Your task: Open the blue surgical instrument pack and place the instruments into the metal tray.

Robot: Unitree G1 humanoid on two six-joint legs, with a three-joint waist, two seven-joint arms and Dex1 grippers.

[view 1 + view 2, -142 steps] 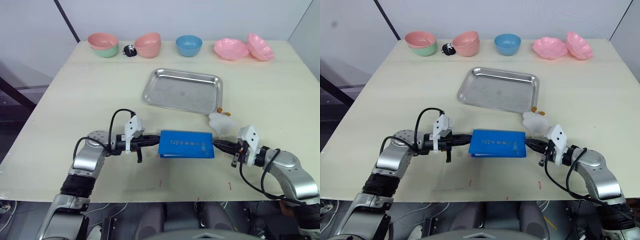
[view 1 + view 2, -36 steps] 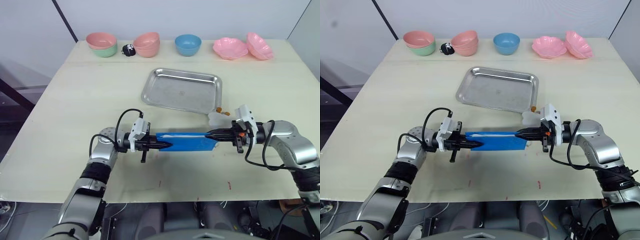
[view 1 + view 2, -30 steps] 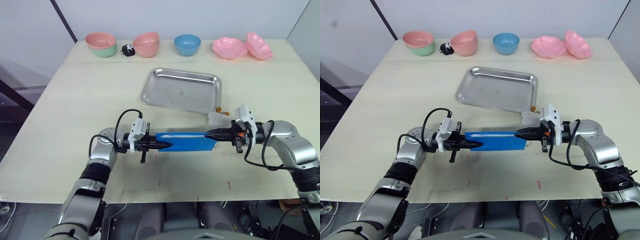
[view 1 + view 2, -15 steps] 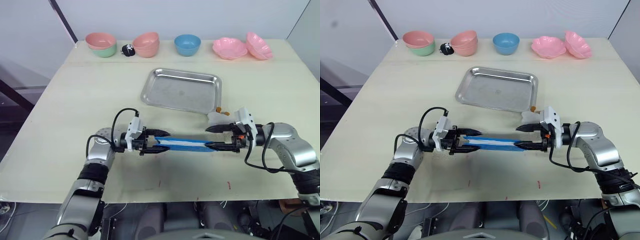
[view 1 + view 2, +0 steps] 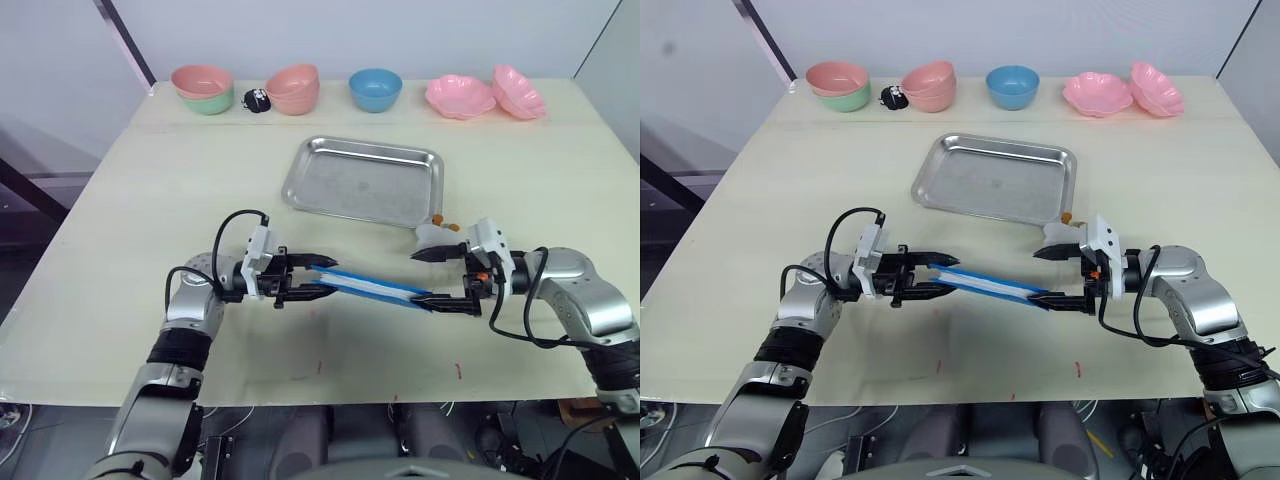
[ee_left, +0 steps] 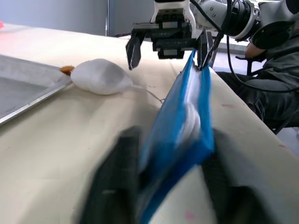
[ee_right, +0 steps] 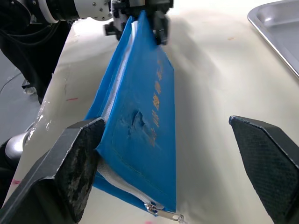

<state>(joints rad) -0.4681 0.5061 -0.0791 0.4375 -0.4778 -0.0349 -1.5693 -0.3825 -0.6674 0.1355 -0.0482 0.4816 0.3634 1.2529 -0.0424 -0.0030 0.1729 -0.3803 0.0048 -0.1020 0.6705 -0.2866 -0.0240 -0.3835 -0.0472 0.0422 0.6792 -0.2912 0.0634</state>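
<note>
The blue surgical instrument pack (image 5: 375,288) stands on its long edge on the table, a pale lining showing along its top. My left gripper (image 5: 324,277) has its fingers on either side of the pack's left end and is closing on it (image 6: 187,126). At the pack's right end my right gripper (image 5: 433,278) is open wide. The pack (image 7: 140,126) leans against one of its fingers (image 7: 77,163), and the other finger (image 7: 266,158) stands well apart. The instruments are hidden inside the pack. Behind it lies the metal tray (image 5: 365,185).
A white toy with orange feet (image 5: 435,236) lies between the tray's near right corner and my right gripper. Pink, green and blue bowls (image 5: 375,88) and a small black object (image 5: 259,99) line the table's far edge.
A second ago both grippers were shut on the pack's ends, then both opened. Now the right stands wider and the left is closing back on the left end. The pack has tipped.
</note>
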